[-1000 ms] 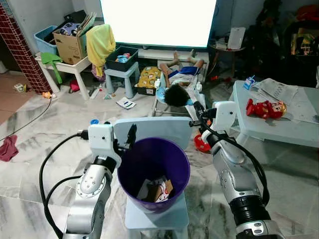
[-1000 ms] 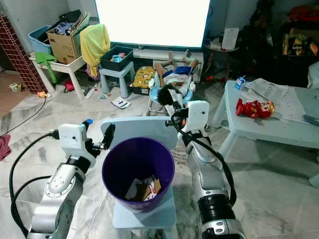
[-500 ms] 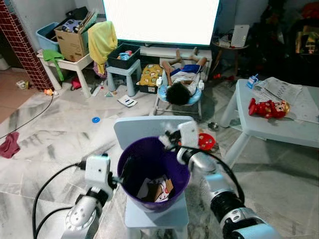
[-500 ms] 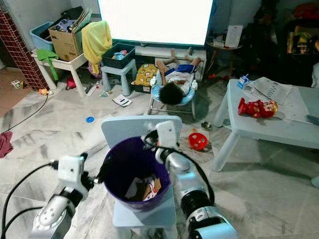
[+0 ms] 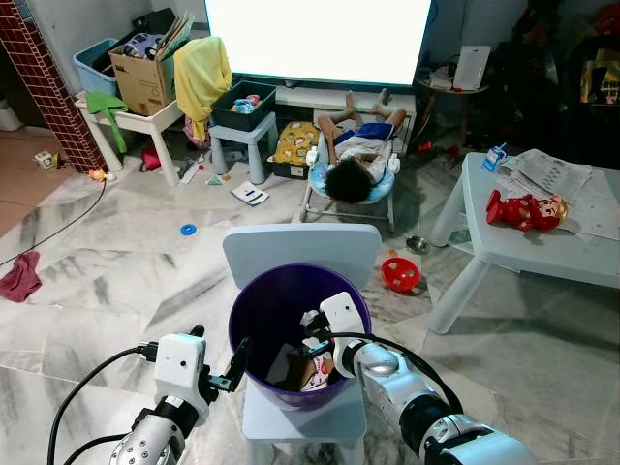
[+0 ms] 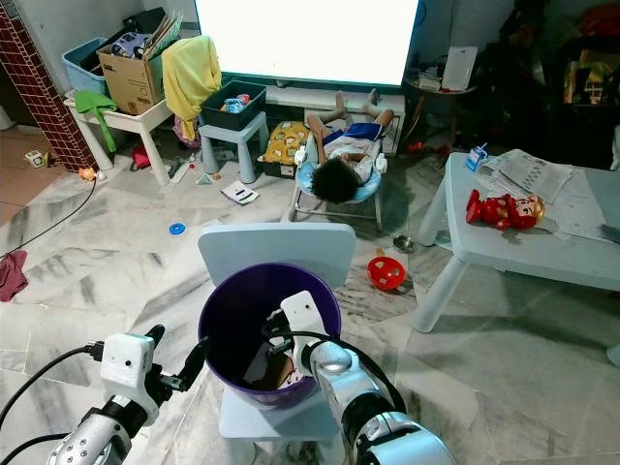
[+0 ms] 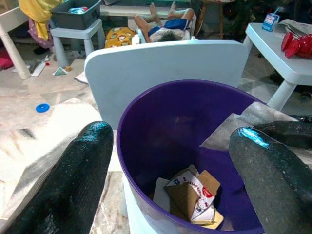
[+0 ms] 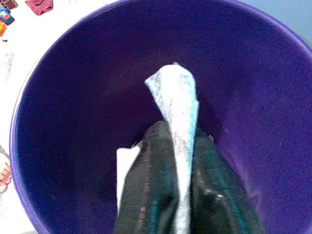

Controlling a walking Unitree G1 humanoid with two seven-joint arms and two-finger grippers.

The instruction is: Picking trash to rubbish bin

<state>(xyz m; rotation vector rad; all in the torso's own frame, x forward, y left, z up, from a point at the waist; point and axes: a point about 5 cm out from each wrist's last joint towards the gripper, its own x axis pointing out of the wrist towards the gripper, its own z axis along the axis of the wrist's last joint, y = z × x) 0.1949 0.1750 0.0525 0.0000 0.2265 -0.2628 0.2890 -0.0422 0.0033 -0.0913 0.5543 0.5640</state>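
right end effector [image 8: 180, 190] pinching silver wrapper [image 8: 178, 112] | inside purple bin [image 5: 254, 300] rim

I'm looking across a marble-patterned floor [image 5: 87, 291], pale with grey veins, littered with small toys and a blue ring [image 5: 188, 230]. Straight ahead a big bright screen [image 5: 320, 39] glares white above a low shelf. To my left, a red brick-pattern wall [image 5: 44, 87], a white table [image 5: 145, 121] with a cardboard box [image 5: 145, 82] and yellow cloth [image 5: 203, 73]. A person lies in a bouncer [image 5: 351, 165]. On my right stands a pale blue table [image 5: 523, 242] carrying papers and a red toy [image 5: 526, 210].
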